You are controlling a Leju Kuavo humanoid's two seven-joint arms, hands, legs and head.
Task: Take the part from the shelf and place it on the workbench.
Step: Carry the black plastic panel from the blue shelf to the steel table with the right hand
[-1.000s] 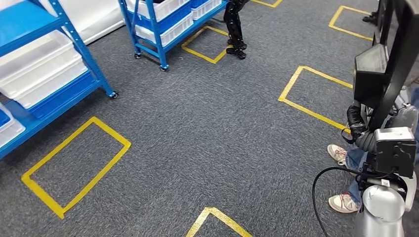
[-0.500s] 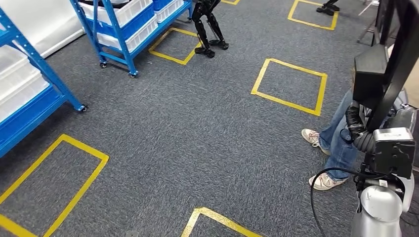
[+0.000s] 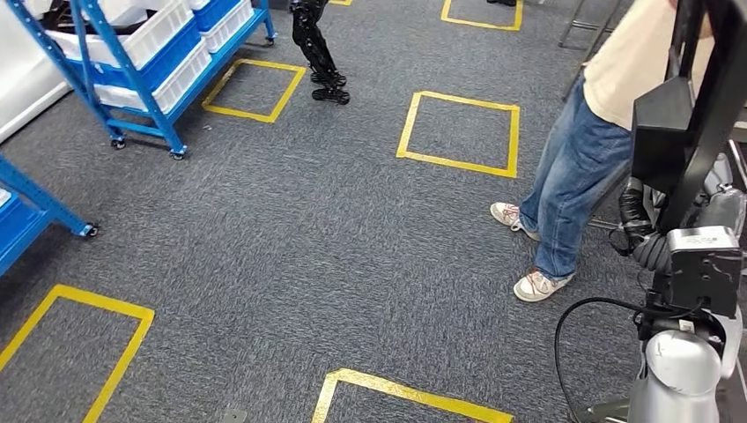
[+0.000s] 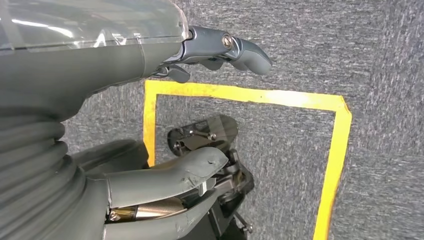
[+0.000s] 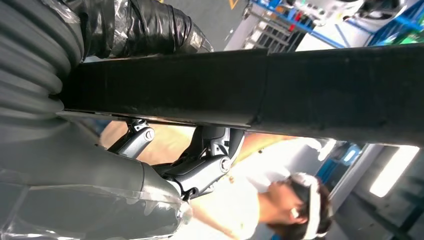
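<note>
whole view has swung since the earlier frames: camera turning, shelves [image 3: 141, 66] sliding off to the side. right hand [image 5: 200, 162] grips long black part [image 5: 300, 90]. left hand [image 4: 200, 115] spread, holding nothing. pickup done; workbench placement remains.

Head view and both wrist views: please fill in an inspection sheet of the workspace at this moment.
Surface: grey carpet floor with yellow tape squares.
Job's things: long black part, carried at the robot's right side.
Clutter: nothing seen.
Hands: right hand grips the black part, fingers against it; left hand holds nothing, fingers apart, over the floor.
Cables: black cable loops beside the right arm.
Surroundings: blue shelf on wheels with white bins, far left; person in jeans standing close on the right; black robot legs farther off.
</note>
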